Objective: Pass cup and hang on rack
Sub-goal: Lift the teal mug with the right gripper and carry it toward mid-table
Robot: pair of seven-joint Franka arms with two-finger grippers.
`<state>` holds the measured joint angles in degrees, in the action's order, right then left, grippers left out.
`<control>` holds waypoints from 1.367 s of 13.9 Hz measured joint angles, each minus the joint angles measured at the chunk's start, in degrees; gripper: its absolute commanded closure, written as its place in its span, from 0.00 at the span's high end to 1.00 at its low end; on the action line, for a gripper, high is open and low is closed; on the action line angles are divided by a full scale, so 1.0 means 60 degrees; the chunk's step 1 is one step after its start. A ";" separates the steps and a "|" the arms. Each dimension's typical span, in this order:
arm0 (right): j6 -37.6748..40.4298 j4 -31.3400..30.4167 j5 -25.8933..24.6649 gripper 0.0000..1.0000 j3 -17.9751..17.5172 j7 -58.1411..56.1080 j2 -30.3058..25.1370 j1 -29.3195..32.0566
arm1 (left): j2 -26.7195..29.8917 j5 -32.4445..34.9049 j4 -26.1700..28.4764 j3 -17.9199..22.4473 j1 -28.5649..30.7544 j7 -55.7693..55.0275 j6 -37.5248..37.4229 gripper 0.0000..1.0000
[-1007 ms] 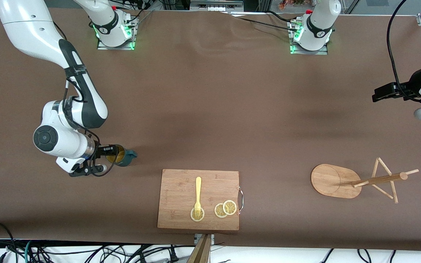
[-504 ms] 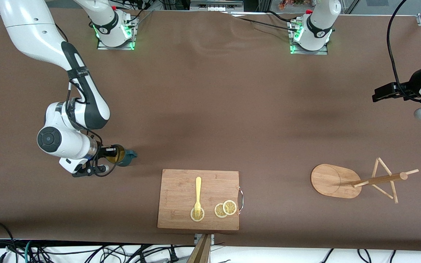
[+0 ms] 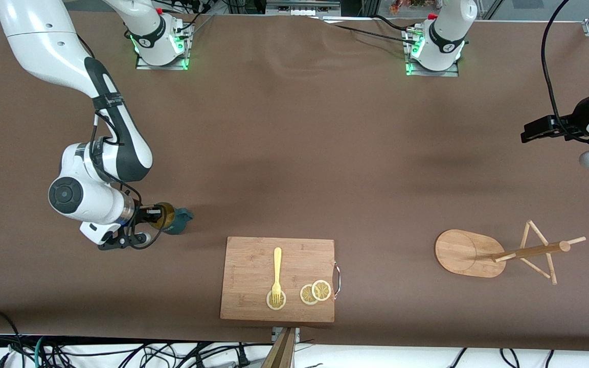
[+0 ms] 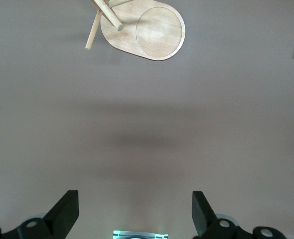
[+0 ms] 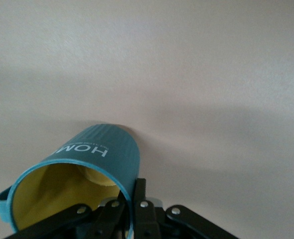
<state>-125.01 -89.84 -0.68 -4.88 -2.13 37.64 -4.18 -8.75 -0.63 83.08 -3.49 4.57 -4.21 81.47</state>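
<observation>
Right gripper (image 3: pixel 157 215) fingers pinch the cup (image 3: pixel 174 220) rim, one inside; left gripper (image 4: pixel 135 211) waits, fingers spread, over bare surface (image 3: pixel 294 133)

white arms (image 3: pixel 44 46) with black joint bands, black cables, green-lit bases (image 3: pixel 161 51).

cup (image 5: pixel 77 174): base hidden | rack (image 4: pixel 139 27): pegs cut off | left gripper (image 4: pixel 134 214): fingertips only

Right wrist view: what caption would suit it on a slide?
Right gripper pinching the rim of a ribbed dark teal mug with yellow inside, above the brown table.
</observation>
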 measured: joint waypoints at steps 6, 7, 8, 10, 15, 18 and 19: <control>0.0987 0.0715 0.0013 0.00 -0.0085 0.1919 -0.0001 -0.1247 | 0.0000 0.0000 0.0000 0.0003 0.0001 0.0000 0.0000 1.00; 0.1226 0.0878 0.0013 0.00 -0.0097 0.2524 -0.0001 -0.1629 | 0.0000 0.0000 0.0000 0.0003 0.0001 0.0000 0.0000 1.00; 0.1375 0.0986 0.0013 0.00 -0.0106 0.3090 -0.0002 -0.2023 | 0.0000 0.0000 0.0000 0.0003 0.0001 0.0000 0.0000 1.00; 0.1490 0.1058 0.0015 0.00 -0.0126 0.3954 -0.0001 -0.2829 | 0.0000 0.0000 0.0000 0.0003 0.0001 0.0000 0.0000 1.00; 0.1287 0.1088 0.0016 0.00 -0.0164 0.7140 0.0139 -0.5369 | 0.0001 0.0000 -0.0086 -0.0004 -0.0010 0.0000 0.0037 1.00; 0.0561 0.1269 0.0015 0.00 -0.0147 0.8533 0.0494 -0.6641 | 0.0001 0.0000 -0.0230 -0.0010 -0.0014 0.0000 0.0042 1.00; 0.0257 0.1305 0.0015 0.00 -0.0142 0.8838 0.0625 -0.6915 | 0.0000 0.0000 -0.0238 -0.0008 -0.0010 0.0000 0.0042 1.00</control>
<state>-123.47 -82.01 -0.60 -5.73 50.90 41.39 -45.67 -8.75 -0.64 81.65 -3.54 4.51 -4.21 81.72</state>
